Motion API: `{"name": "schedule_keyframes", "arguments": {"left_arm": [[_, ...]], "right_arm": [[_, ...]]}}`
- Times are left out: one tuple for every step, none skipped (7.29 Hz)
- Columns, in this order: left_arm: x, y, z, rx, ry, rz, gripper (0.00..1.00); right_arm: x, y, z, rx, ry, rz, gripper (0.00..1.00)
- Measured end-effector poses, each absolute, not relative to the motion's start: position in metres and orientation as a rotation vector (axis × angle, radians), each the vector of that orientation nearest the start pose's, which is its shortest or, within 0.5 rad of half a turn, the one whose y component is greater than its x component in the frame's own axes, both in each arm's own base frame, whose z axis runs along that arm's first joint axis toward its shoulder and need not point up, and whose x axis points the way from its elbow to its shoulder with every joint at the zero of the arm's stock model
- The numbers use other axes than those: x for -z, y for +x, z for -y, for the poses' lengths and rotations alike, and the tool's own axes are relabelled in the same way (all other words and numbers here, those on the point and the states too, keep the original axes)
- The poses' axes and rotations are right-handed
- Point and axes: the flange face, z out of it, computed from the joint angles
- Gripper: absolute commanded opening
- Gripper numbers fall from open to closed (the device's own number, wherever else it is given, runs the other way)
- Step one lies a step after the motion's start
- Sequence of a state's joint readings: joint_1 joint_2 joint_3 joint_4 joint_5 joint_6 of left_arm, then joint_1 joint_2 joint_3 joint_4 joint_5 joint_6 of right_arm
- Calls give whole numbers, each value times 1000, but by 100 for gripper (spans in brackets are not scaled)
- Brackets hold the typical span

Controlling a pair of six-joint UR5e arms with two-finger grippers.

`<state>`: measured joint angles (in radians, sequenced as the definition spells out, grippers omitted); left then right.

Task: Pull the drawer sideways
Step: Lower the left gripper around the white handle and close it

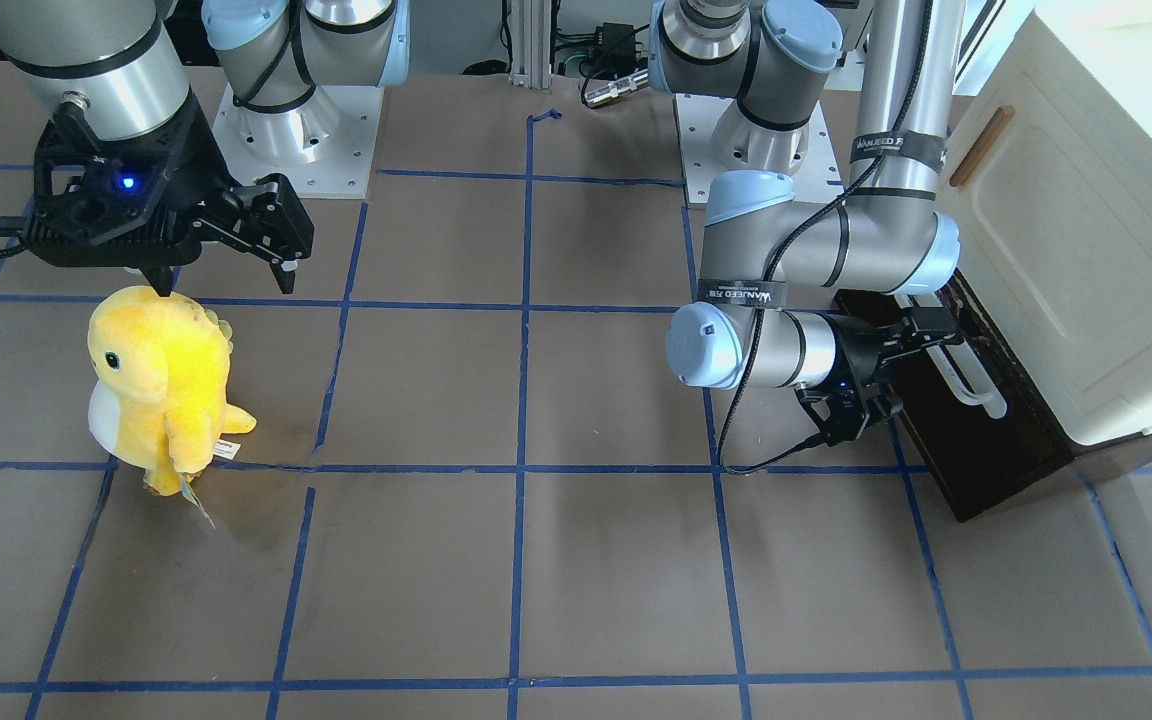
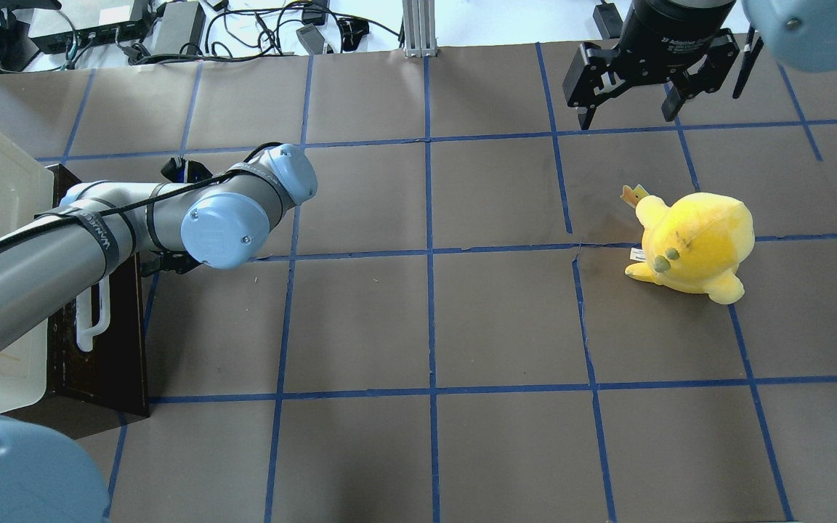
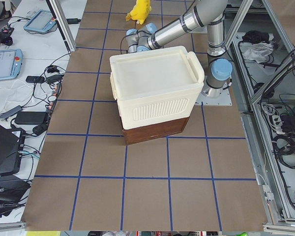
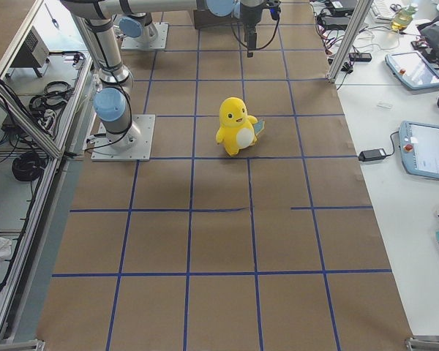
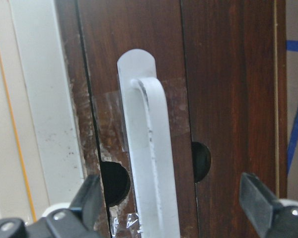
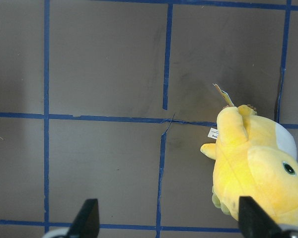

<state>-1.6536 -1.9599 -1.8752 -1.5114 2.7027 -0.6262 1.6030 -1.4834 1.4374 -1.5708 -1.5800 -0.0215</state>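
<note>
Left gripper (image 5: pixel 174 193) sat closest to the lens, fingers (image 5: pixel 92 198) spread wide and clamping nothing. Handle (image 5: pixel 151 148) ran up between them, nearer the finger on the view's left, with a gap on both sides and no contact seen. Drawer (image 5: pixel 223 89) front lay just past the fingertips, square-on to the wrist. It sat at table (image 1: pixel 536 400) level under the cabinet (image 1: pixel 1086 250). No pale interior showed, so it was judged shut or nearly so. Cabinet's cream edge lay outside the view-left finger.

Likely reason for the pose: jaws set wider than the bar so they could close across it, wrist level with the front so a pull would run straight out sideways. Grasp not yet made.

Right gripper (image 2: pixel 628 109) hung over the table, fingers apart and empty. Toy (image 2: pixel 691 243) was well below its fingertips, untouched. It was judged parked clear, since the drawer needed one arm only.
</note>
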Motion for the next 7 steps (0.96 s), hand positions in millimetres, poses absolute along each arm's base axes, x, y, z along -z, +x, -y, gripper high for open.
{"name": "schedule_keyframes", "arguments": {"left_arm": [[-210, -85, 513, -166, -124, -1916, 94], [-209, -85, 513, -171, -126, -1918, 94], [-207, -84, 513, -175, -127, -1918, 93], [-205, -83, 513, -178, -126, -1915, 90], [-203, -78, 514, -187, -132, -1913, 91], [-203, -71, 515, -199, -142, -1912, 90], [-202, -68, 515, -206, -148, -1912, 83]], "right_arm": [[-509, 149, 529, 73, -84, -3149, 100], [-509, 149, 529, 73, -85, -3149, 100], [-509, 149, 529, 73, -85, -3149, 100], [-509, 149, 529, 73, -85, -3149, 100], [-509, 149, 529, 73, -84, -3149, 100], [-509, 149, 529, 73, -85, -3149, 100], [-509, 149, 529, 72, -85, -3149, 100]]}}
